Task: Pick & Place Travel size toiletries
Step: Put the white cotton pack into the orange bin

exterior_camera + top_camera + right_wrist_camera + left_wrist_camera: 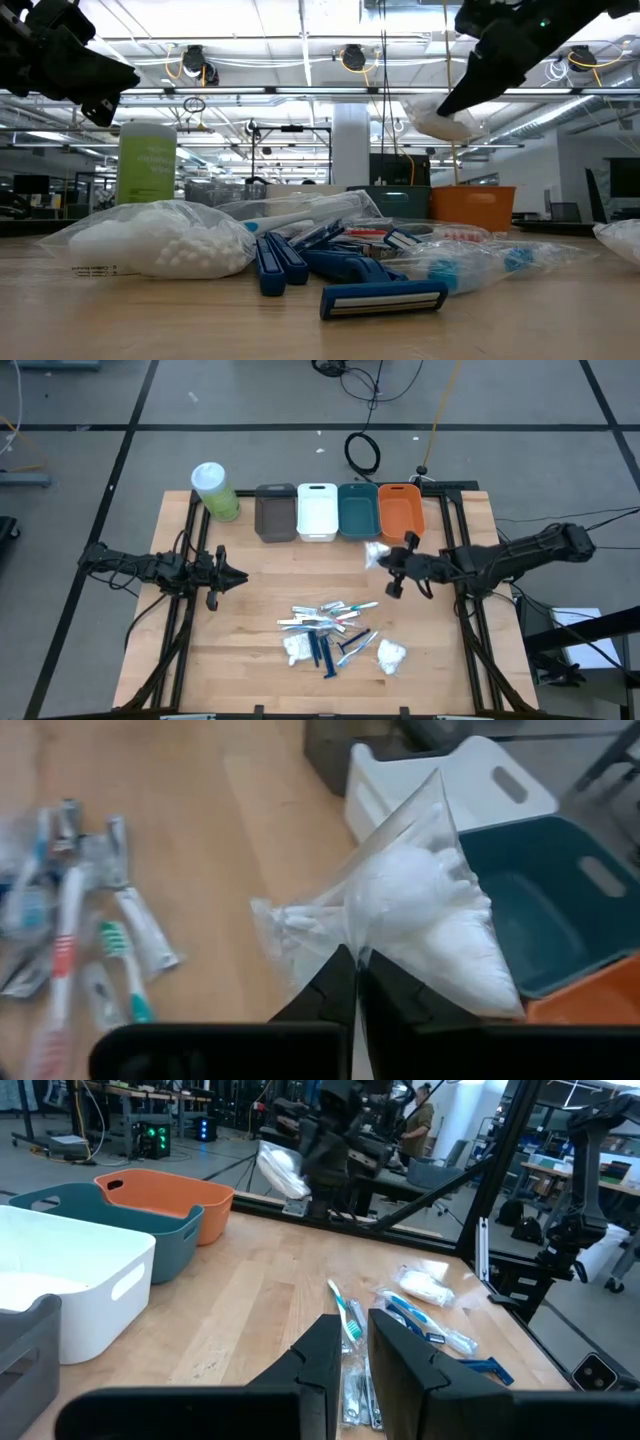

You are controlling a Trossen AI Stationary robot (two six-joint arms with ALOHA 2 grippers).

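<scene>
The toiletries lie in a heap [330, 632] at the table's near middle: wrapped toothbrushes, dark blue razors [380, 297] and two white pouches [160, 240], [390, 654]. My right gripper [388, 563] hovers just on the near side of the teal bin [357, 508] and the orange bin [401, 510], shut on a third clear pouch of white balls [430, 920]. My left gripper [350, 1342] waits above the table's left part, its fingers a narrow gap apart, holding nothing. My right gripper pinches the pouch between its two fingers by a gathered bit of its clear plastic [352, 942] at one edge. The fingers come slanting down from the table's right. The pouch [440, 120] is lifted clear of the table and sticks out past the fingertips.
Four bins stand in a row along the far edge: grey [276, 512], white [317, 510], teal, orange. A pale-green cylinder with a white lid [215, 490] stands left of them. Bare wood lies between the bins and the heap. A person stands in the room beyond [420, 1115].
</scene>
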